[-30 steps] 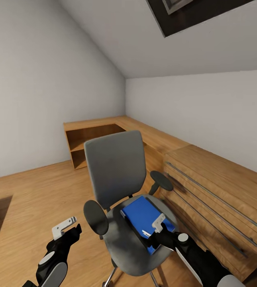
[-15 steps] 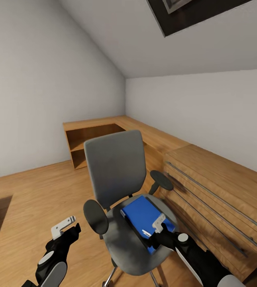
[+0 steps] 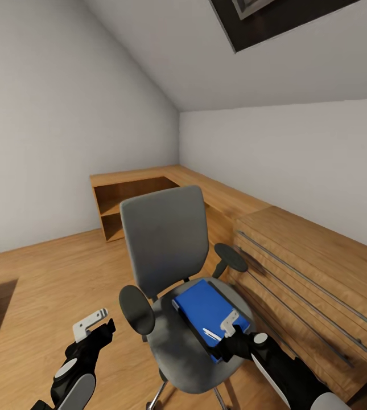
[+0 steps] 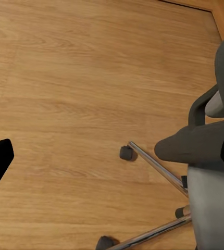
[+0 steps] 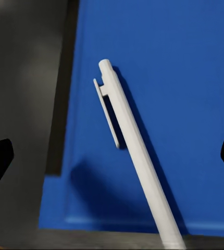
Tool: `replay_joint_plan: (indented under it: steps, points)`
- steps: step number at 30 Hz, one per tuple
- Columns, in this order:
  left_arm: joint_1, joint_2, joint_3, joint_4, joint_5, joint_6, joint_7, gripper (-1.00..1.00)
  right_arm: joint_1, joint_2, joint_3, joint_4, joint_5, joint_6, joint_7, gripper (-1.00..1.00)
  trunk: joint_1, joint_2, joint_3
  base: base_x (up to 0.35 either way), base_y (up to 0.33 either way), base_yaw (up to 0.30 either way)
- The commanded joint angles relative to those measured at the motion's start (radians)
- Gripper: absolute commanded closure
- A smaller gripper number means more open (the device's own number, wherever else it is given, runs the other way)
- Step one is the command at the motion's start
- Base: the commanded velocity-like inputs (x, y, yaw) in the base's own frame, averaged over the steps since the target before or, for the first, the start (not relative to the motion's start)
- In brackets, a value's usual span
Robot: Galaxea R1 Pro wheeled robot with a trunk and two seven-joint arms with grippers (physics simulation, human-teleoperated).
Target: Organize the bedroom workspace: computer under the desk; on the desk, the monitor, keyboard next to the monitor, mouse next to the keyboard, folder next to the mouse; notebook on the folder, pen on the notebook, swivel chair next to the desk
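The pen (image 5: 135,156), thin, light and likely slippery, lies on the blue folder (image 3: 203,310) on the swivel chair (image 3: 166,262) seat; I'd pinch its barrel mid-length. My right gripper (image 3: 229,327) hovers above it, jaws apart. My left gripper (image 3: 92,323) hangs spread over the floor (image 4: 65,104).

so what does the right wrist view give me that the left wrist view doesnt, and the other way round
Right wrist view alone: the white pen with its clip, lying on the blue folder, framed by the open right claw.

Left wrist view alone: the wood floor, the chrome base legs and a caster, one black armrest, seen from the open left claw.

Shared: both catch the swivel chair, its grey seat beside the folder in one, the seat edge in the other.
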Motion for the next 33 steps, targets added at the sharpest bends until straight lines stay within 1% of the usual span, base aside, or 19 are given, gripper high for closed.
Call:
replay_joint_plan:
  steps: [1,8,10,12,14,17,26,30,33]
  points:
    - [-0.001,0.001,-0.002,-0.001,0.003,0.005,0.007,-1.00,-0.001,-0.001,0.002,-0.002,-0.002,0.010,0.000,-1.00,0.000,-0.001,-0.001,0.000,0.000,0.000]
    - [-0.001,0.001,-0.002,-0.001,0.003,0.005,0.007,-1.00,-0.001,-0.001,0.001,-0.003,0.009,0.030,-0.005,-1.00,0.000,-0.001,-0.001,0.000,0.000,0.000]
    - [-0.001,0.001,-0.002,-0.001,0.003,0.005,0.007,-1.00,-0.001,-0.001,0.001,-0.003,0.009,0.035,-0.022,-1.00,0.000,-0.001,-0.001,0.000,0.000,0.000]
    - [-0.001,0.001,-0.002,-0.001,0.003,0.005,0.007,-1.00,-0.001,0.001,0.002,-0.003,0.009,0.041,-0.056,-1.00,0.000,-0.001,-0.001,0.000,0.000,0.000]
    - [-0.001,0.001,-0.003,-0.001,0.003,0.005,0.007,-1.00,-0.001,0.001,0.002,-0.003,0.009,0.043,-0.077,-1.00,0.000,-0.001,-0.001,0.000,0.000,0.000]
    - [-0.001,0.001,-0.002,-0.001,0.003,0.005,0.007,-1.00,-0.001,0.002,0.003,-0.003,0.009,0.044,-0.094,-1.00,0.000,-0.001,-0.001,0.000,0.000,0.000]
    - [-0.001,0.001,0.000,-0.001,0.003,0.005,0.007,-1.00,-0.001,0.002,0.004,-0.004,0.010,0.045,-0.101,-1.00,0.000,-0.001,-0.001,0.000,0.000,0.000]
    - [-0.001,0.001,-0.001,-0.001,0.003,0.005,0.007,-1.00,-0.001,0.002,0.004,-0.004,0.010,0.045,-0.101,-1.00,0.015,-0.029,-0.014,0.000,0.000,0.000]
    - [-0.001,0.001,-0.001,-0.001,0.003,0.005,0.007,-1.00,-0.001,0.002,0.004,-0.004,0.009,0.045,-0.101,-1.00,0.015,-0.029,-0.014,0.000,0.000,0.000]
